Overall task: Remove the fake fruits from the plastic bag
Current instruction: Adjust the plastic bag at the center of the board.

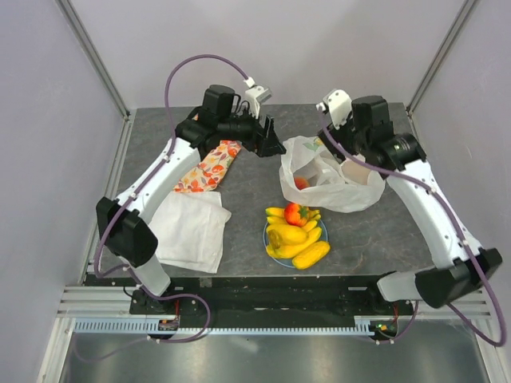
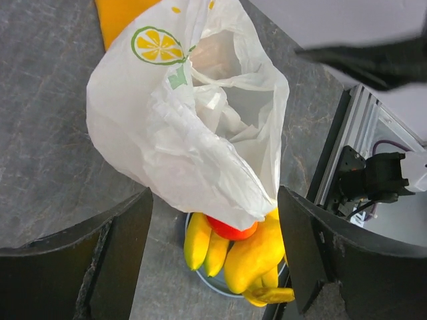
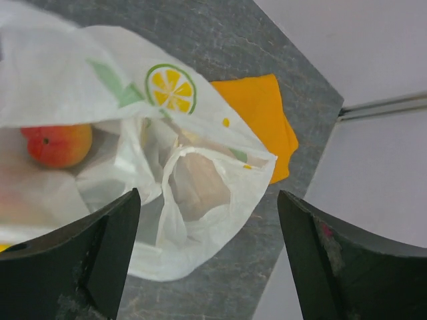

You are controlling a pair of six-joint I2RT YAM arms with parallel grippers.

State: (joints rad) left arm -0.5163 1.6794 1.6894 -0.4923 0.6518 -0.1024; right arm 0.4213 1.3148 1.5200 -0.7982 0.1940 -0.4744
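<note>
Both your left tool [image 2: 213,200] and right tool [image 3: 208,200] hang spread and empty by the plastic bag [image 1: 331,179] behind the plate [image 1: 267,239] of bananas [image 1: 291,235], so pinching loose film instead of the peach [image 3: 59,145] inside could drag the bag.

No legible text, numbers or brand names. Only printed mark: lemon-slice emblem [image 2: 157,45] on the plastic bag [image 2: 133,133], with a green leaf [image 2: 177,78] at its 5 o'clock in the left wrist view.
</note>
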